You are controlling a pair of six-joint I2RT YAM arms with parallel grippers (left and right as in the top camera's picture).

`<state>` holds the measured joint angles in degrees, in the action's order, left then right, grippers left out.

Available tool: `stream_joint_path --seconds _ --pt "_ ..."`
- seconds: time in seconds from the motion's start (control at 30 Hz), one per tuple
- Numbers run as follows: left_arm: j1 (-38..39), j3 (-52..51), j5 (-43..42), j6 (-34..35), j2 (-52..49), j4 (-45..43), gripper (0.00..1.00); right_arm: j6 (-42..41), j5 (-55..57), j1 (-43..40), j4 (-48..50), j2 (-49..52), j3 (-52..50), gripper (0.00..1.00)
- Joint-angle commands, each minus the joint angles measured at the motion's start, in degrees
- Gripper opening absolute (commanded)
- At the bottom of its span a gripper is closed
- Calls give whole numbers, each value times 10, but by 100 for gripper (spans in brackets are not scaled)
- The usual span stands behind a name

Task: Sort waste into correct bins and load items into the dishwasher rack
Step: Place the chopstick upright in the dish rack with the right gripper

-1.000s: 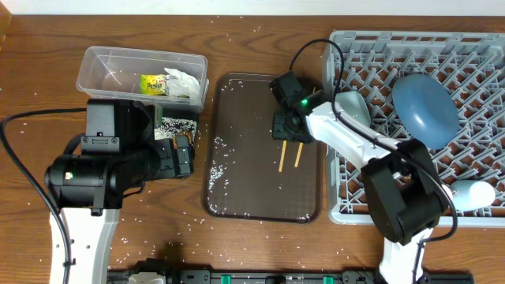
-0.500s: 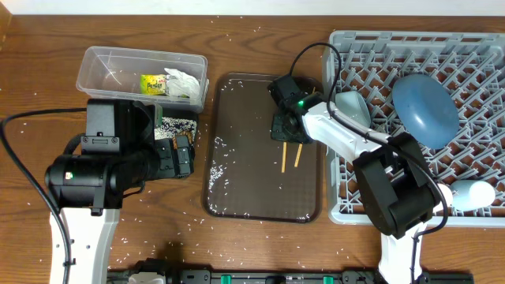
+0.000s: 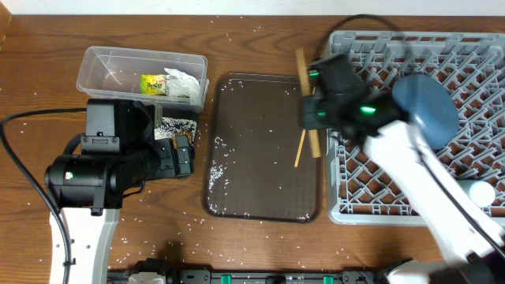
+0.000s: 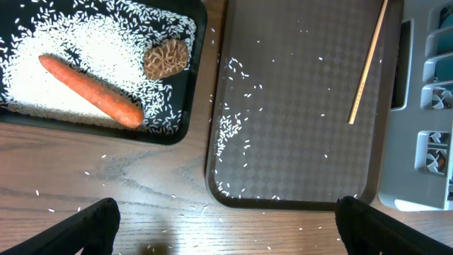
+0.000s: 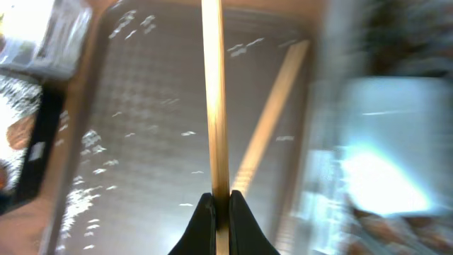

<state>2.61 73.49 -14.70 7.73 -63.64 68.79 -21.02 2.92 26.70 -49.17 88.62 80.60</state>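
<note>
1. right gripper (image 5: pixel 221 212) jaws pinch held chopstick (image 5: pixel 214 106), above serving tray (image 3: pixel 237 201) right edge.
2. second chopstick (image 4: pixel 368 64) lies flat on serving tray's right side.
3. Likely light, stiff, slick wood; grip mid-length.
4. left gripper (image 4: pixel 226 223) jaws wide, empty.

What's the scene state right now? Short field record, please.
right gripper: shut on one chopstick, held by the left edge of the rack
other chopstick: lying on the brown tray
left gripper: open, empty, over the table
black tray: carrot, brown lump, rice
clear tub: wrapper, white paper
rack contents: blue plate
</note>
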Motion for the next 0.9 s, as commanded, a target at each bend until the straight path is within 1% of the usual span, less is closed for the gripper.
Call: stream_joint_path --seconds 0.0,0.03,0.1,0.27,0.4,0.53,0.67,0.87 --pt "-3 1 -3 5 0 2 98 73 104 -52 -28 -30 0 1" --pt "-3 1 -3 5 0 2 98 89 120 -75 -36 -36 0 1" --pt "-3 1 -3 5 0 2 98 124 115 -111 -41 -36 0 1" --pt "-3 1 -3 5 0 2 98 190 48 -186 -42 -4 -5 1" --pt "-3 1 -3 5 0 2 98 185 52 -211 -51 42 -6 1" --pt "-3 1 -3 5 0 2 98 165 58 -219 -62 77 -6 1" --pt "-3 1 -3 5 0 2 98 153 65 -219 -62 88 -6 1" --pt "-3 1 -3 5 0 2 98 143 107 -219 -61 90 -8 1"
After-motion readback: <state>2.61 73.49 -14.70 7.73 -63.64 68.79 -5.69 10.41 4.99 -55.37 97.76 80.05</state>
